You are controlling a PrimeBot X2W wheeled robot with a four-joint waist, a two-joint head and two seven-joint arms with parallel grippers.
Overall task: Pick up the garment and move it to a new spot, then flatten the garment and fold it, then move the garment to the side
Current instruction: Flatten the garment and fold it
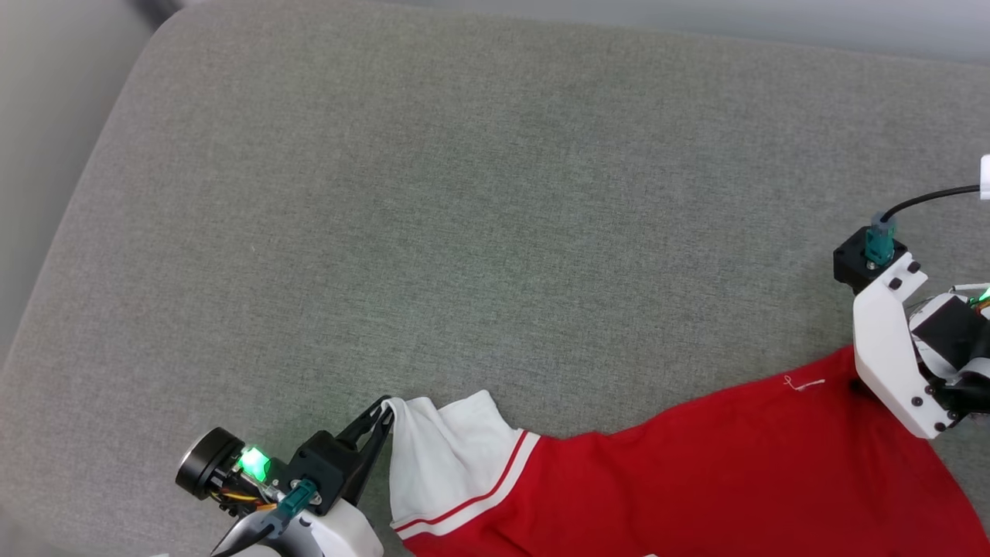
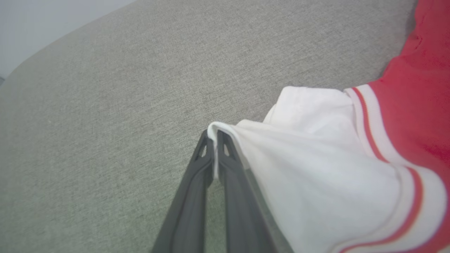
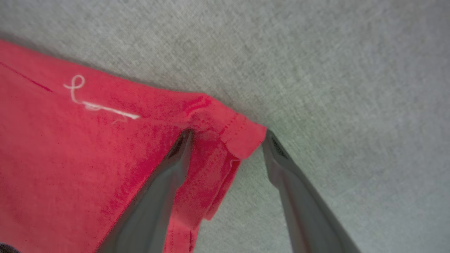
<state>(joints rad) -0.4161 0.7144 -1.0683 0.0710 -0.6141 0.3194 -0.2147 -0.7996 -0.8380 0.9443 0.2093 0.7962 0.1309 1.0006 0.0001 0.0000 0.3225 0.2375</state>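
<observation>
The left end effector [image 1: 385, 410] sits low on the left of the head view, fingers pressed together on the tip of a white sleeve [image 1: 441, 456]. From that pinch the shirt [image 1: 696, 464] runs rightward along the near side of the grey cushion [image 1: 464, 193] and lies flat on it, red body up. Its long axis spans the gap between the two arms. The right arm's white wrist bracket [image 1: 889, 348] hangs over the far red corner.

In the left wrist view the dark fingers meet with a fold of white cloth clamped between their tips, and the red-and-white striped seam trails off to the right.

In the right wrist view the right end effector [image 3: 228, 133] stands spread wide and grips nothing. The stitched red corner lies right between its fingers: one tip rests on the cloth, the other just beside the corner on bare cushion. A loose white thread [image 3: 102, 105] marks the cloth nearby. The next move probably calls for closing on that corner.
</observation>
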